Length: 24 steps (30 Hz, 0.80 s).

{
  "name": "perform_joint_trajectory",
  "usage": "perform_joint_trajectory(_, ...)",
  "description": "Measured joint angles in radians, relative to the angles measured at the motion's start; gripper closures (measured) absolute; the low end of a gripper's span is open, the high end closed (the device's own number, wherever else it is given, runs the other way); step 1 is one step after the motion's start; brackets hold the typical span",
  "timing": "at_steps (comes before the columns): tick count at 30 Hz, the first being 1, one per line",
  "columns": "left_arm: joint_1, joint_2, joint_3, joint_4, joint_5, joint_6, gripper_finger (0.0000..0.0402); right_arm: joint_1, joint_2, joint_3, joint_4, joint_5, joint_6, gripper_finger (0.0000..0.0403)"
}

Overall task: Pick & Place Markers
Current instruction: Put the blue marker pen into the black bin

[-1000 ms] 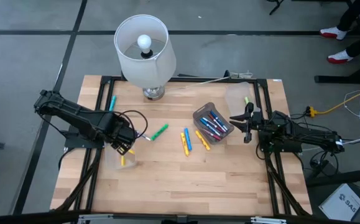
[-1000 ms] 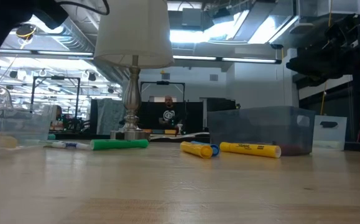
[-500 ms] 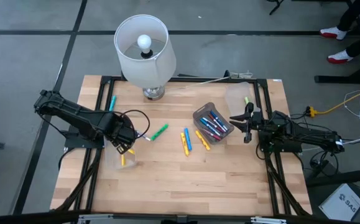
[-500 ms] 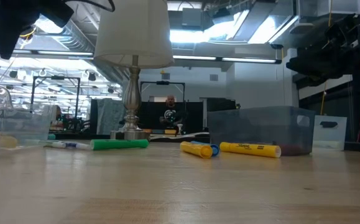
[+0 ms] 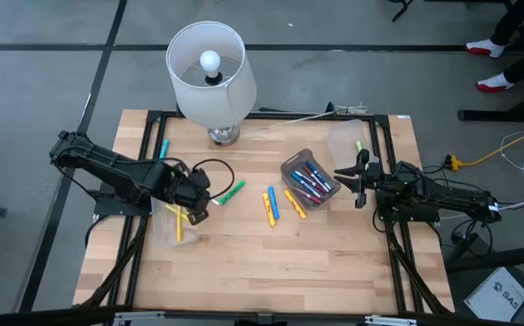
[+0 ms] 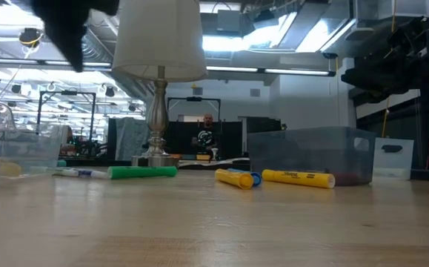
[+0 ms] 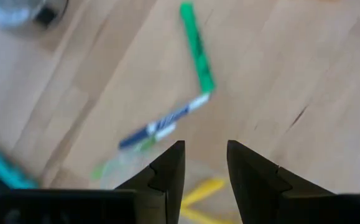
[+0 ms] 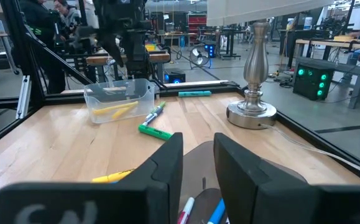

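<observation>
My left gripper [image 5: 198, 203] hangs open above the table, tipped steeply down, between a clear bin [image 5: 173, 228] holding yellow markers [image 5: 177, 222] and a green marker [image 5: 232, 192]. Its wrist view shows the green marker [image 7: 196, 48] and a blue-and-white marker [image 7: 161, 124] lying flat on the wood ahead of the gripper [image 7: 204, 163], with nothing between the fingers. Yellow and blue markers [image 5: 271, 206] lie at the table's middle. A grey bin [image 5: 309, 179] holds several markers. My right gripper [image 5: 345, 178] waits level and open beside that bin.
A lamp [image 5: 209, 77] stands at the table's far side, its base [image 8: 251, 112] on the wood. A teal marker [image 5: 163, 149] lies at the far left. Another clear bin [image 5: 347, 142] with a marker inside it sits at the far right. The near half of the table is bare wood.
My left gripper has moved from over the clear bin toward the table's right, nearer the green marker, and has turned about its wrist as it went. The markers on the table lie as before.
</observation>
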<state>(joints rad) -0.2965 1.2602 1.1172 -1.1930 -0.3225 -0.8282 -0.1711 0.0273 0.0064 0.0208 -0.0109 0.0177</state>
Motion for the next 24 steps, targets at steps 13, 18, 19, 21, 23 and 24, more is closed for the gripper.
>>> perform_joint_trajectory(13,0.087,0.0,0.0,0.284,-0.131,0.264,0.0288,0.0,0.0,0.0,0.0,0.0,0.0,0.0312)
perform_joint_trajectory(18,0.12,0.0,0.0,0.391,-0.132,0.36,0.0288,0.0,0.0,0.0,0.0,0.0,0.0,0.0312)
perform_joint_trajectory(19,0.126,0.0,0.0,0.413,-0.133,0.377,0.0288,0.0,0.0,0.0,0.0,0.0,0.0,0.0312)
perform_joint_trajectory(21,0.136,0.0,0.0,0.454,-0.133,0.407,0.0288,0.0,0.0,0.0,0.0,0.0,0.0,0.0312)
perform_joint_trajectory(23,0.143,0.0,0.0,0.489,-0.133,0.439,0.0288,0.0,0.0,0.0,0.0,0.0,0.0,0.0312)
perform_joint_trajectory(24,0.147,0.0,0.0,0.504,-0.134,0.454,0.0288,0.0,0.0,0.0,0.0,0.0,0.0,0.0312)
